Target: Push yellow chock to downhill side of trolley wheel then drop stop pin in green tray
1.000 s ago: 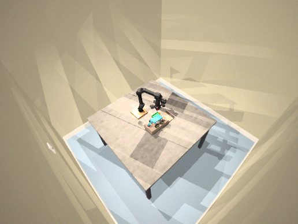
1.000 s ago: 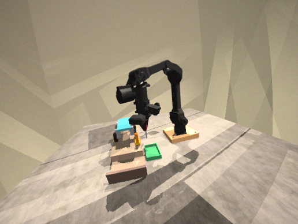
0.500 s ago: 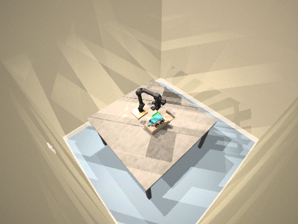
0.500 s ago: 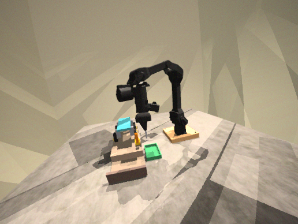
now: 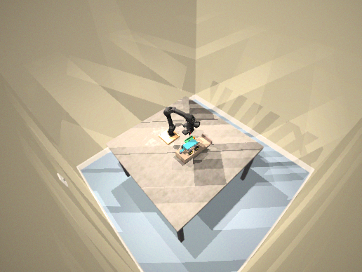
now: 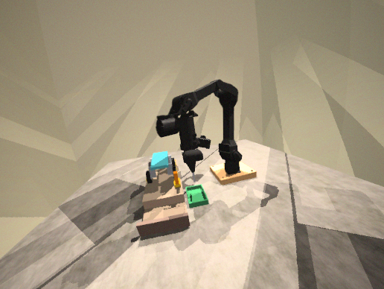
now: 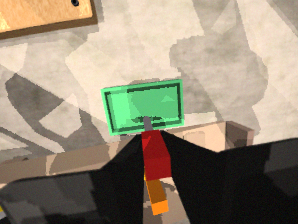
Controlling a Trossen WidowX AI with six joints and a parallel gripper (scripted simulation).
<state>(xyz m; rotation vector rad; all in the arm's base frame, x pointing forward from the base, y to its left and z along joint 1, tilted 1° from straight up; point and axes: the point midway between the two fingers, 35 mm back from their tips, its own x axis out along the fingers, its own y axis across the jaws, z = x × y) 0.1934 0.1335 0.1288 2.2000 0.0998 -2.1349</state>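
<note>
My gripper [image 6: 193,170] [image 7: 150,138] points down and is shut on the red-headed stop pin [image 7: 157,164]. The pin's grey shaft points down; in the wrist view it overlaps the near side of the green tray [image 6: 199,204] [image 7: 107,112]. The gripper hangs above the table beside the ramp; its exact height over the tray is hard to tell. The trolley [image 5: 190,145] [image 6: 160,161] stands on the ramp [image 6: 161,201]. The yellow chock [image 6: 177,183] stands on the ramp at the downhill side of a wheel on the tray side, orange handle up; whether it touches the wheel cannot be told.
The ramp's low end has a raised end board [image 6: 164,226]. The arm's wooden base plate [image 5: 169,137] [image 6: 234,178] [image 7: 45,15] lies on the table beyond the tray. The chock's orange handle [image 7: 157,197] rises close to the gripper's side in the wrist view.
</note>
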